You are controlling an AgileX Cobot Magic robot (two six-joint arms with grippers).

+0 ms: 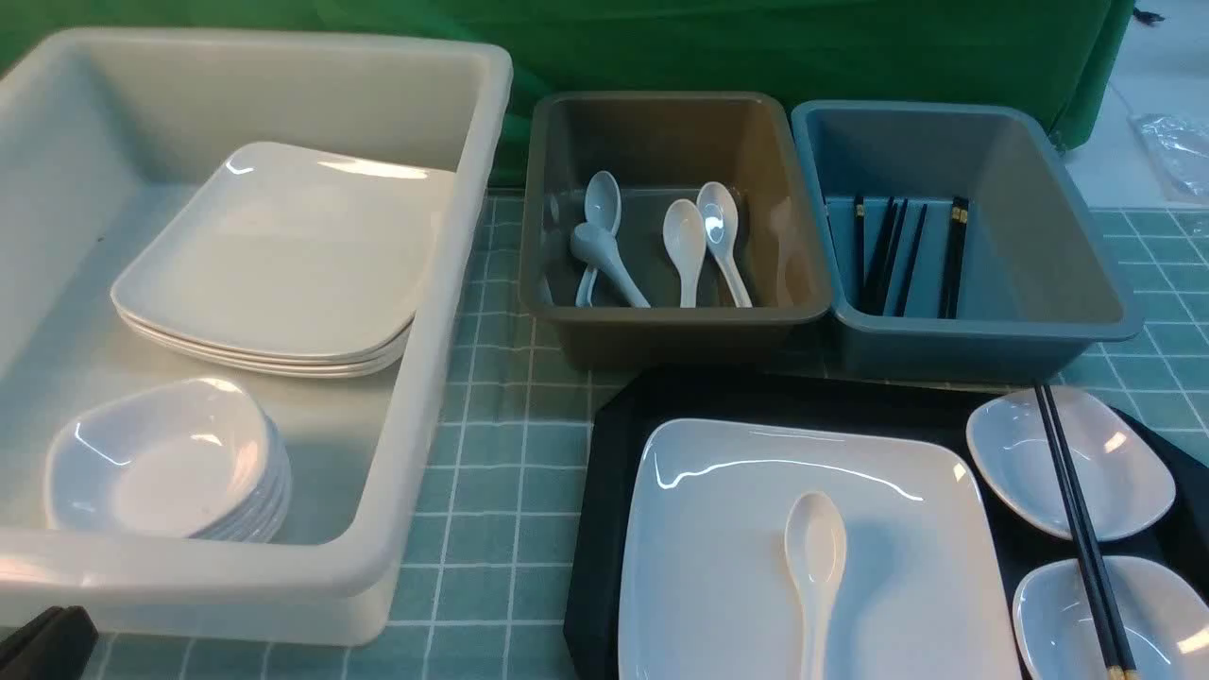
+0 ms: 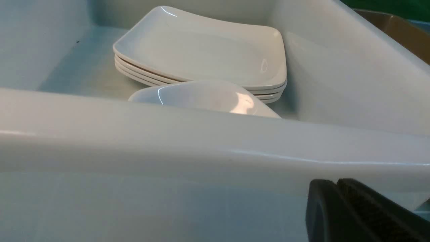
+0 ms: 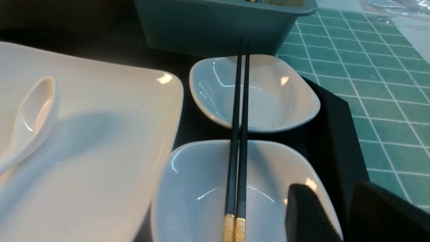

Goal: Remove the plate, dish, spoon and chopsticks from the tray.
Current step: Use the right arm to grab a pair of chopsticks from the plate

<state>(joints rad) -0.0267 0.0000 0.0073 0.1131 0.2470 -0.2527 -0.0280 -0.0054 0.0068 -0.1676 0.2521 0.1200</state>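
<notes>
Black tray (image 1: 619,472) at five o'clock holds plate (image 1: 718,548), spoon (image 1: 817,557), dishes (image 1: 1124,472) and chopsticks (image 1: 1081,529), none cleared yet; left fingers (image 2: 369,215) closed, right fingers (image 3: 309,215) apart, empty.

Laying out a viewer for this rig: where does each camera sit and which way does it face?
Front: between the arms, facing forward over the large white plastic bin and black rectangular tray; left gripper tip shows.
Left wrist: left arm, low before that bin's near wall, facing in; shut fingers show.
Right wrist: right arm, over the tray, facing the blue plastic bin along thin black chopsticks; open right gripper shows.
Shared: front and right wrist both show chopsticks, tray.
</notes>
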